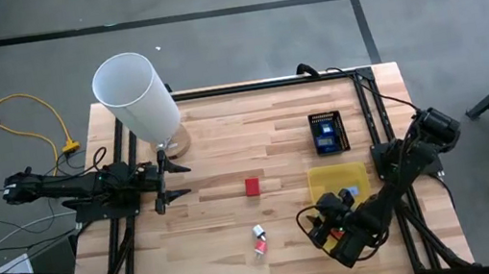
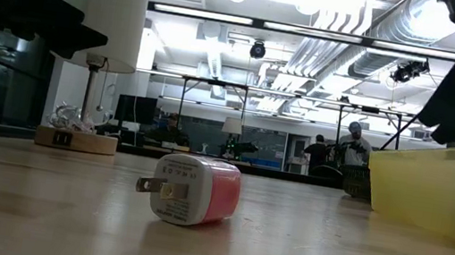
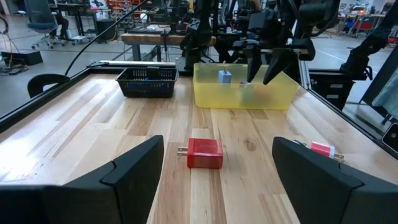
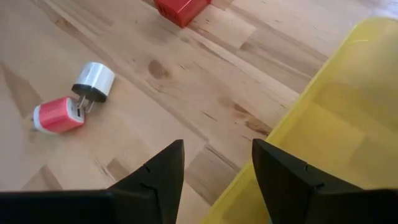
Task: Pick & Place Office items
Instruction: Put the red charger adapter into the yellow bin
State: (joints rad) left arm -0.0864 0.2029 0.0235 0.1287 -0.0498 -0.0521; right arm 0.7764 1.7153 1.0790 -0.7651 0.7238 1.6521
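Note:
A red block (image 1: 252, 186) (image 3: 205, 154) lies flat mid-table, ahead of my open left gripper (image 1: 173, 180) (image 3: 217, 143). A pink charger with a white piece beside it (image 1: 260, 240) (image 4: 59, 115) (image 2: 191, 192) lies nearer the near edge. The yellow tray (image 1: 337, 181) (image 3: 242, 93) holds a blue block (image 3: 225, 76). My right gripper (image 1: 316, 225) (image 4: 217, 165) hangs open and empty above the tray's near left corner, with the pink charger to its left.
A black mesh basket (image 1: 327, 132) (image 3: 148, 82) with blue pieces stands beyond the tray. A lamp with a tall white cylinder shade (image 1: 136, 95) stands at the far left on a round wooden base (image 2: 76, 139). Bare wood lies between the red block and the tray.

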